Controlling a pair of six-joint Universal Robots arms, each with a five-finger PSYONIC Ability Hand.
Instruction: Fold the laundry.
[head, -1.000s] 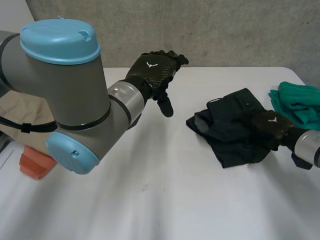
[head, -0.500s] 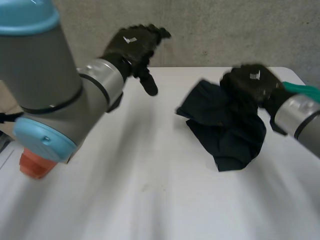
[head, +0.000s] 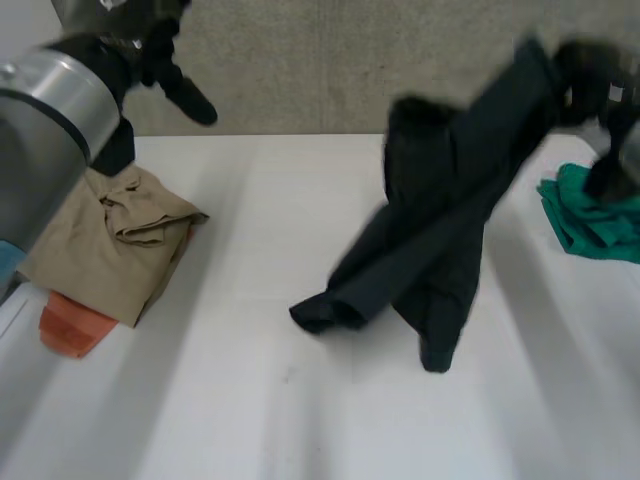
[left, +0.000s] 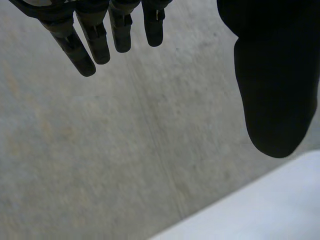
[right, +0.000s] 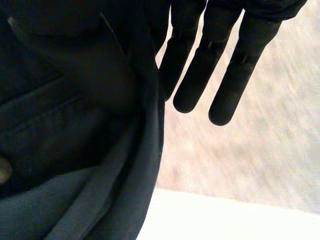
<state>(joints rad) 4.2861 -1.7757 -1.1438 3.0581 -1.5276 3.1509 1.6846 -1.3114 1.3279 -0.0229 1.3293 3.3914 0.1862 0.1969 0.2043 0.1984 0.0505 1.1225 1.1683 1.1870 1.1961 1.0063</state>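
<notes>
Upper right, the right hand (head: 600, 85) pinches the dark garment (head: 440, 220), now hoisted, its lower ends trailing on the table (head: 250, 400) at centre, with open room along the bottom. The left hand (head: 150, 45), fingers loose, has risen to upper left.

Rough grey concrete wall (head: 320, 60), white table (head: 250, 420) before it

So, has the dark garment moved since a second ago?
Yes. The garment lay bunched beside the green cloth; now the right hand holds it up above that cloth, its lower end trailing on the table toward the middle.
</notes>
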